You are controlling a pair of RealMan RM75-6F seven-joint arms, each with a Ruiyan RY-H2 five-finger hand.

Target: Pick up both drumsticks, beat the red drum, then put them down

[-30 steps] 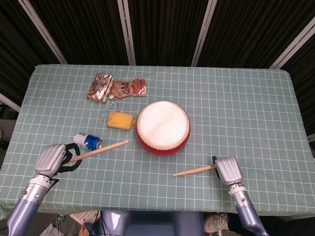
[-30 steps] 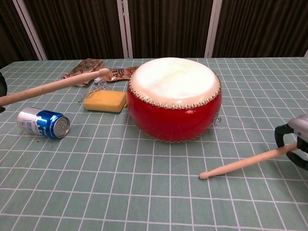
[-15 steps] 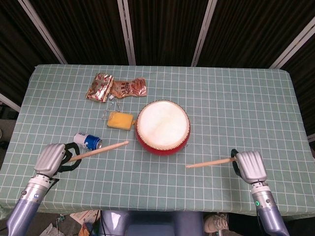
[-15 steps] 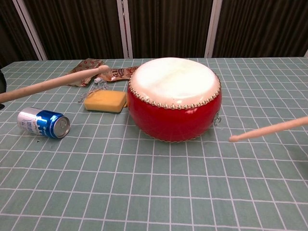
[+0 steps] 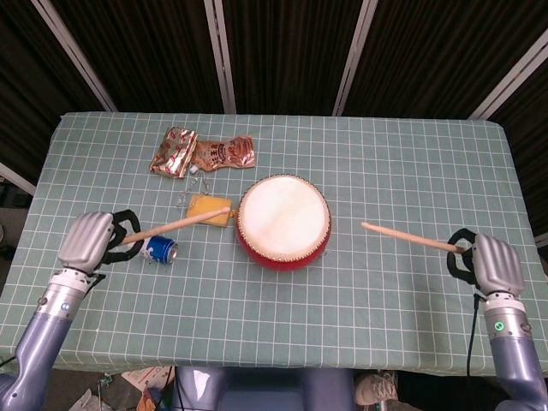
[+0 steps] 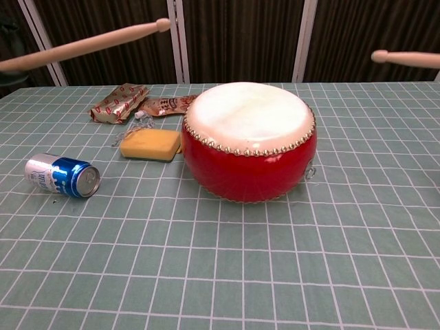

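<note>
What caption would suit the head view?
Both robot hands hold wooden drumsticks raised either side of the round red drum on a green checked table.

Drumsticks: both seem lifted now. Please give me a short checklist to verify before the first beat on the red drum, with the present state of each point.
1. Left hand holds the left drumstick: ok.
2. Right hand holds the right drumstick: ok.
3. Both sticks are raised above the red drum, as the chest view shows: ok.
4. White drumhead has nothing lying on it: ok.
5. Both tips point toward the drum: ok, though neither is over the drumhead yet.
6. Firmness of the two grips: cannot tell.
7. Blue can and yellow sponge lie beside the drum, under the left stick's path: not ok, some risk of a stray hit.
</note>
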